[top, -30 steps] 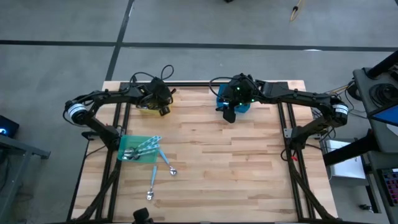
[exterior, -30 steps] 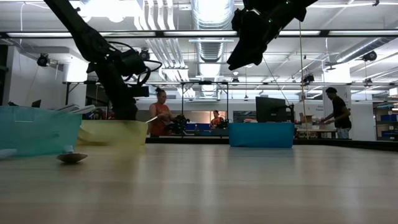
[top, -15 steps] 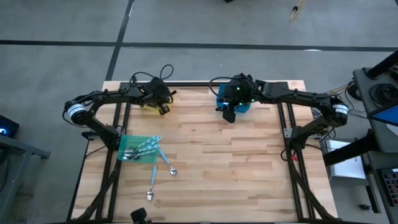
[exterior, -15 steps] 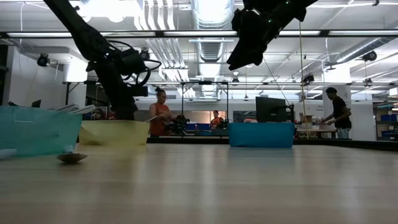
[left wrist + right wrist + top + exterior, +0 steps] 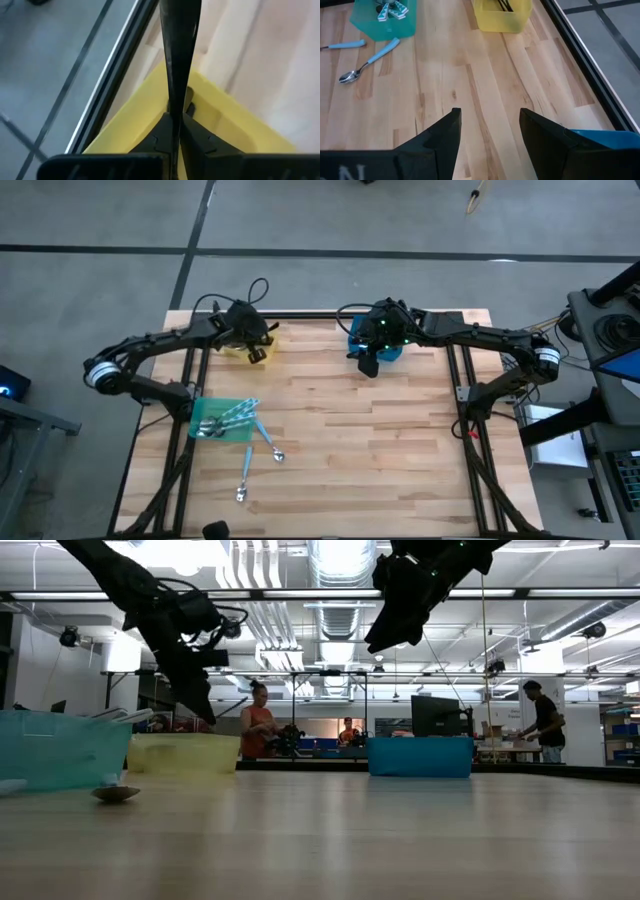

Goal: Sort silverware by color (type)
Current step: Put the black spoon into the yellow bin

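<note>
**Silverware sorting table seen from above**

Bins line the table (image 5: 400, 440): yellow bin (image 5: 236, 350) and blue bin (image 5: 392, 352) along the far edge, green bin (image 5: 218, 418) on the left. Left gripper (image 5: 256, 354) hangs clenched on a black utensil above the yellow bin; right gripper (image 5: 368, 366) waits released by the blue one. Two blue-handled spoons (image 5: 256, 448) lie flat beside the green bin, handles toward it, bowls toward the near edge.

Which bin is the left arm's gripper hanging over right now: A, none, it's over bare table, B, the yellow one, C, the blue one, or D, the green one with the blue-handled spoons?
B: in the high view the left gripper hangs at the yellow bin on the table's far left side, and its wrist view looks straight down into that bin past its shut jaws.
</note>
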{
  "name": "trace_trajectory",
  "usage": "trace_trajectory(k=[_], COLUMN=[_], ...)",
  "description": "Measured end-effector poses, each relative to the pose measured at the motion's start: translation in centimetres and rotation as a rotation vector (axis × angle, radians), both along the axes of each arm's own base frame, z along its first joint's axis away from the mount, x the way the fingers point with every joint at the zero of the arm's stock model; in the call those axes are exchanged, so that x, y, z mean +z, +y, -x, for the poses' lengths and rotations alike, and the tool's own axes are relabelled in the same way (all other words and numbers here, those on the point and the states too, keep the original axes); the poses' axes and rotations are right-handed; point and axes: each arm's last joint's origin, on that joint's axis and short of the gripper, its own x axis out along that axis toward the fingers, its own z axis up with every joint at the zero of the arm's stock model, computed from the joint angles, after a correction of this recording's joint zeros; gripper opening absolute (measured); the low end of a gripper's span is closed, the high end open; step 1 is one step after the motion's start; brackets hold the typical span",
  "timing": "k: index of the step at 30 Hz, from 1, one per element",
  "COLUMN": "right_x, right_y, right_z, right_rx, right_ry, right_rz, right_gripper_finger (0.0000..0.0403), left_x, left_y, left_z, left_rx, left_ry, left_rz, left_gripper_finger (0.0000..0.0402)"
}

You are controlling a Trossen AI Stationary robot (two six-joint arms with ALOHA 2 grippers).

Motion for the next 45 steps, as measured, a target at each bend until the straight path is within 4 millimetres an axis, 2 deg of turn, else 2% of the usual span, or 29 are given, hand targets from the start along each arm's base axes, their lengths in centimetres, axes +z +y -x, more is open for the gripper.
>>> trace_trajectory(k=[5, 10, 13, 18, 22, 26, 34, 45], right_x=[0.0, 0.0, 0.0, 0.0, 0.1, 0.0, -0.6, -0.8], right_y=[0.0, 0.0, 0.0, 0.0, 0.0, 0.0, 0.0, 0.0], right_z=[0.0, 0.0, 0.0, 0.0, -0.1, -0.1, 0.0, 0.0], right_rx=[-0.004, -0.008, -0.009, -0.016, -0.016, -0.016, -0.021, -0.021], right_ry=[-0.001, -0.002, -0.001, -0.003, -0.013, -0.019, -0.004, -0.006], right_rz=[-0.004, -0.010, -0.011, -0.018, -0.014, -0.012, -0.025, -0.023], right_gripper_finger=[0.0192, 0.0192, 0.0192, 0.0192, 0.0192, 0.0192, 0.0192, 0.0192], left_x=[1.0, 0.9, 0.9, 2.9, 3.5, 2.6, 0.3, 1.2], left_y=[-0.4, -0.5, -0.4, -0.2, 0.2, 0.9, 1.9, 2.5], left_z=[0.3, 0.4, 0.5, 0.5, 1.0, 1.3, 0.6, 0.0], left_rx=[-0.031, -0.041, -0.039, -0.049, -0.102, -0.104, -0.075, 0.013], left_ry=[-0.033, -0.014, 0.035, 0.129, 0.223, 0.283, 0.348, 0.290], left_rz=[-0.013, -0.010, -0.040, -0.047, -0.058, -0.015, 0.044, 0.072], left_gripper_finger=[0.0002, 0.0002, 0.0002, 0.0002, 0.0002, 0.0003, 0.0002, 0.0000])
